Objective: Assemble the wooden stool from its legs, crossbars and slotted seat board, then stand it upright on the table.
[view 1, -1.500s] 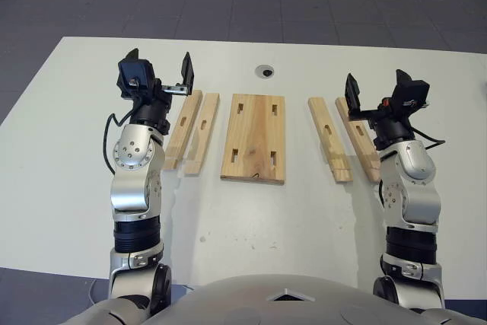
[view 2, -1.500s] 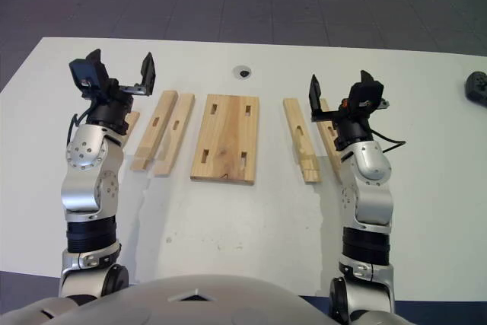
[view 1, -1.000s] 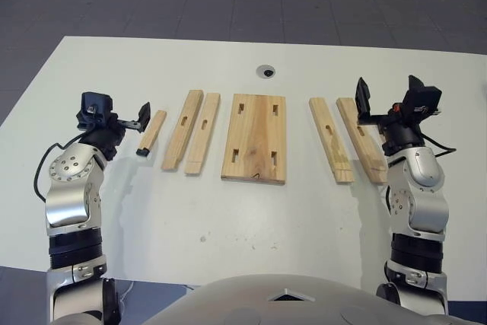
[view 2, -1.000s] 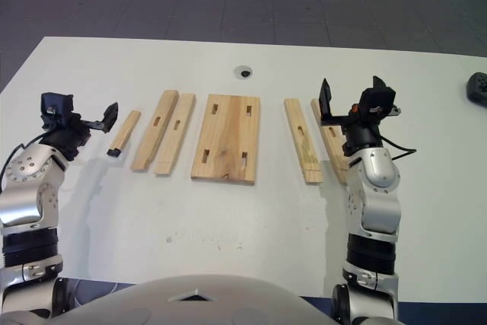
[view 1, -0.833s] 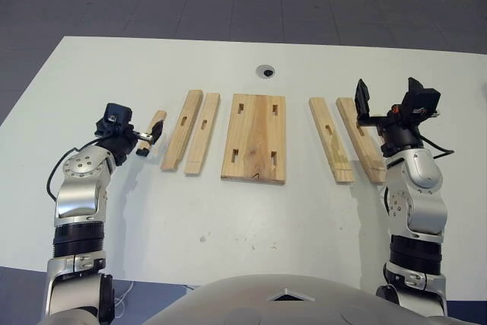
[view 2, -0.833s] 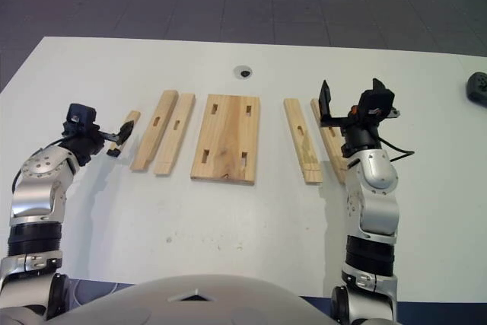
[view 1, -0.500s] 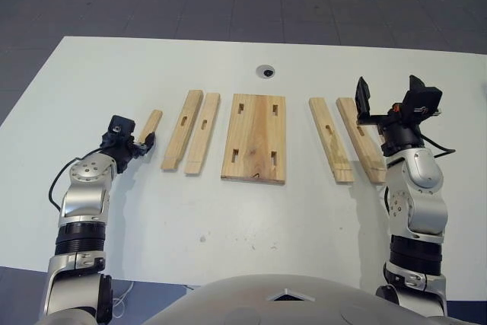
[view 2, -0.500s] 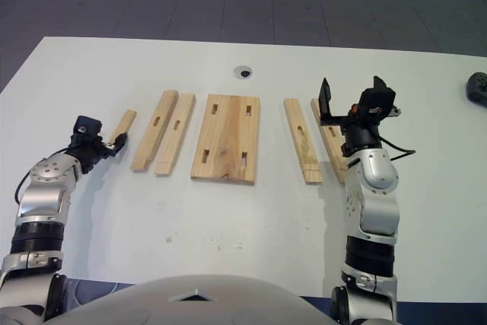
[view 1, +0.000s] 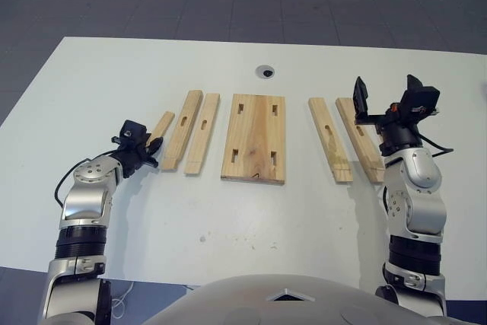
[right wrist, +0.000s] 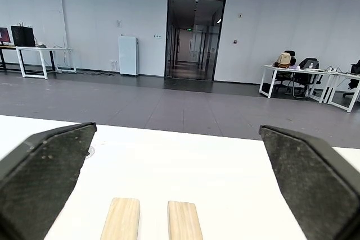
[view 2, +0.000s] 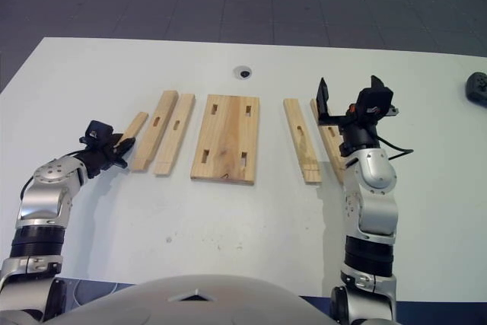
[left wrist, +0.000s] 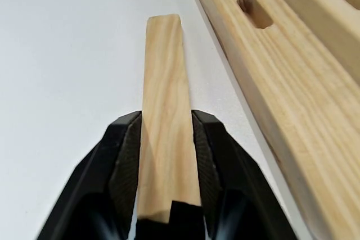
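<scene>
The left arm has swung out from above the left-hand legs and come down low on the left of the frame. Its pincer, the left gripper (view 1: 151, 150), has narrowed from a wide spread right onto the near end of the crossbar (view 1: 162, 123). The right arm has barely stirred.

The wrist view gives the close-up: the two dark fingers (left wrist: 124, 155) flank the short slat on both long edges, and the pads look pressed against the wood. I call that a pinch on the crossbar, which lies flat on the white table (view 1: 91, 74) just beside the outer left leg.

So the step in hand is the very first pick, securing a crossbar while everything else lies unassembled. Next, I judge, comes a clean lift clear of the neighbouring leg, then lining the slat's end up with an oval slot in a leg's side. The grip sits at one end, so the bar may droop or twist.

Moving right, here is the count. There is one crossbar. Two slotted legs (view 1: 183, 129) (view 1: 202, 132) lie side by side, not quite touching. One seat board (view 1: 255, 137) lies flat in the centre of the frame with four slots cut in it. Two more legs (view 1: 329, 138) (view 1: 359, 141) lie right of centre, making four in all.

Over that far pair, at the right of the frame, hangs the right gripper (view 1: 386, 93), raised off the table with its jaws spread wide and holding nothing.
</scene>
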### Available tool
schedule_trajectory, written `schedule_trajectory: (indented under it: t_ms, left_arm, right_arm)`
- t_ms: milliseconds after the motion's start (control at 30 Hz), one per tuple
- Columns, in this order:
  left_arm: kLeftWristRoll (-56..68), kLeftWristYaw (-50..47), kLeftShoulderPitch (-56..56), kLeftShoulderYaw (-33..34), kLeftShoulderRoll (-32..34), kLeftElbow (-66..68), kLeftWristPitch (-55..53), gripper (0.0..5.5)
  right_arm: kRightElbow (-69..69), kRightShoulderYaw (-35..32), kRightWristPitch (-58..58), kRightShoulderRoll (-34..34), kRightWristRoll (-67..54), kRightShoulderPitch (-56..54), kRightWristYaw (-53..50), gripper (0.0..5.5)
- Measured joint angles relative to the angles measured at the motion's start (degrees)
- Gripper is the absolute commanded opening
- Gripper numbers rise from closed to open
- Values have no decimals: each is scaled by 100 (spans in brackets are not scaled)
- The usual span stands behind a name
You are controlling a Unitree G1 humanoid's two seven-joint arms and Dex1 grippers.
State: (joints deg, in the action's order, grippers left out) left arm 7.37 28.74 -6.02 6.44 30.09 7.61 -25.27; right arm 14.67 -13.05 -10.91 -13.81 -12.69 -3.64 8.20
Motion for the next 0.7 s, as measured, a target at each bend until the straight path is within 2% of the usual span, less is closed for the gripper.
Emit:
schedule_trajectory:
  t_ms: [167,333,467,567,633,700]
  left_arm:
    - [-39,-788,-36,362,-325,-29,332,131]
    - [197,-1265,-1030,747,-491,-813,809,131]
    - [524,-859,-1582,272,-658,-1496,814,131]
    - [517,-406,-1629,-400,-723,-1534,814,131]
    - [523,-165,-1632,-897,-938,-1679,814,131]
    - [581,-98,-1653,-1145,-1165,-1849,808,131]
  right_arm:
    - [-14,-83,-82,-92,-73,-157,61,540]
    - [-164,-422,-595,-233,-742,-680,231,540]
    - [278,-553,-1874,-94,-2708,-1004,447,540]
    - [876,-419,-2766,165,-4357,-1036,246,540]
    - [1276,-174,-3122,334,-5030,-1144,-29,540]
    - [1383,-46,-3163,378,-5136,-1160,-196,540]
